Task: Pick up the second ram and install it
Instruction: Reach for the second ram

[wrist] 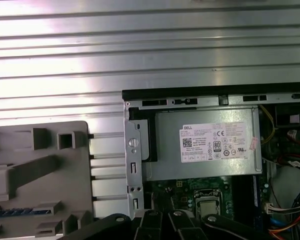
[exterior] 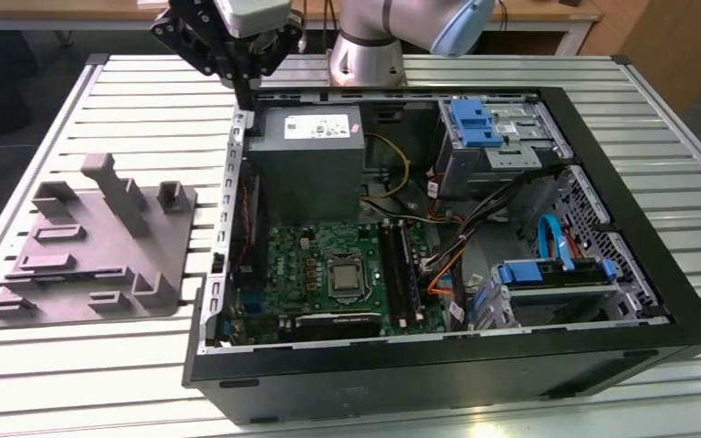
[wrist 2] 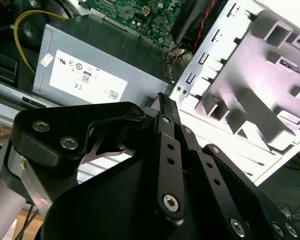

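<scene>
Grey tray [wrist: 65,180] holds one ram [wrist: 17,212]; one closed claw [exterior: 244,102] by one case [exterior: 448,379].

The second ram [wrist: 14,212] shows in the first wrist view as a thin dark-blue strip, seen edge-on. It lies lengthwise, seated in a slot of the grey holder tray [wrist: 75,180], outside the computer case.

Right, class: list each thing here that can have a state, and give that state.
computer case: open, side panel off.
gripper: shut, above the case's edge.
grey tray: flat on the table.
second ram: lying in the grey tray, ungripped.
processor: seated on the motherboard.
</scene>
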